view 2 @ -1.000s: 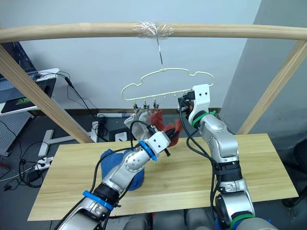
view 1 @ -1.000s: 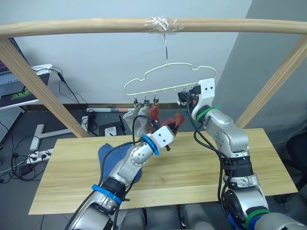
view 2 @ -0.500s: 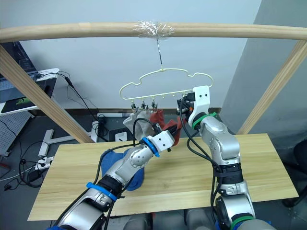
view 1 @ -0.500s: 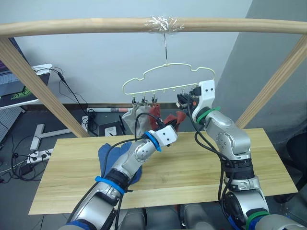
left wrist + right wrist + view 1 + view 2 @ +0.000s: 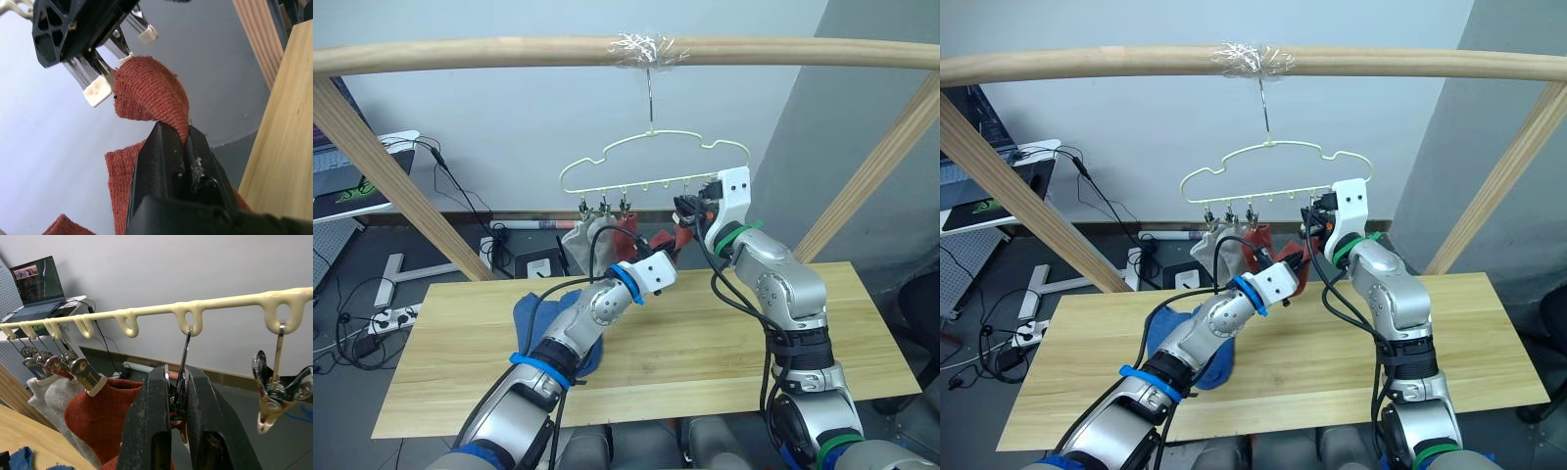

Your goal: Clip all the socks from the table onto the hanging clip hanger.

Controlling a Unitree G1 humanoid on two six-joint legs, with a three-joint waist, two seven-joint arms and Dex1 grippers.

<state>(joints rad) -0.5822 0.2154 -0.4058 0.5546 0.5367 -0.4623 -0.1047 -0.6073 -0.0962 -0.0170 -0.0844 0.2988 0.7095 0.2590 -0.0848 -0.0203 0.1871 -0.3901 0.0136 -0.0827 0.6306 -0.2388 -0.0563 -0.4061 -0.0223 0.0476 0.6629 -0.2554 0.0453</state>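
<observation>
While the right gripper (image 5: 177,401) squeezes a metal clip (image 5: 182,382) open, the left gripper (image 5: 172,142) pinches the rust red sock (image 5: 149,90). It holds the cuff near that clip, probably to feed it in.

— Where do the head cameras look?
— Forward and down toward the thin pale yellow cloud-shaped wire clip hanger (image 5: 651,162).
— The wrist cameras?
— Close under that hanger, facing its clips.

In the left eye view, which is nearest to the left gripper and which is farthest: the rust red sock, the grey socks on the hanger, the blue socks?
1. Rust red sock, gripped by the left gripper.
2. Grey socks, hanging from clips to its left.
3. Blue socks, lying on the table farther left.
</observation>
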